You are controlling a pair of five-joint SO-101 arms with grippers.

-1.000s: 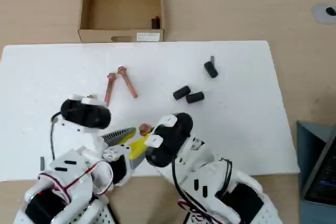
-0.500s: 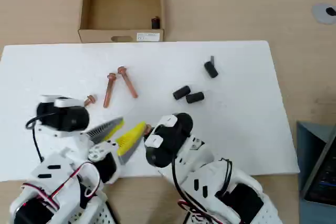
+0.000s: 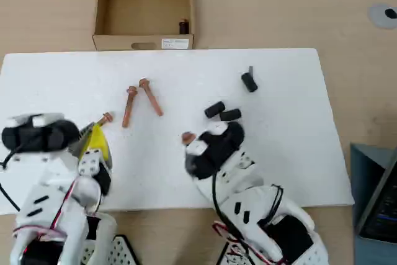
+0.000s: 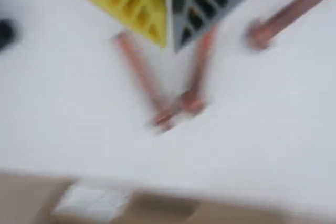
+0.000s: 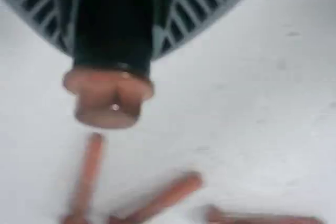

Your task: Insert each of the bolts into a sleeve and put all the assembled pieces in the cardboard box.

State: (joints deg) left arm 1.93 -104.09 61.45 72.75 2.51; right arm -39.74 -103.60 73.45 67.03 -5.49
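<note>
Right end effector (image 5: 115,51) is clamped on the held sleeve (image 5: 115,19). The held bolt (image 5: 107,100) is seated in it, head poking out past the tips. In the high view that head (image 3: 188,138) sits over the middle of the white sheet (image 3: 291,153), near a pair of loose sleeves (image 3: 214,109) lying together. The third sleeve (image 3: 249,82) lies apart, farther back.

Left end effector (image 4: 169,38) has its jaws together with nothing between the tips. It sits over the near ends of two loose bolts (image 4: 139,74) that form a V, left of the sheet's centre. The third bolt (image 3: 105,118) is just beside it.

Cardboard box (image 3: 99,10) sits on the desk (image 3: 279,17) just past the sheet's back edge, left of centre. One assembled piece (image 3: 183,26) is against its right wall. Bare sheet runs between the bolts and sleeves up to the back edge, and across the right third.
</note>
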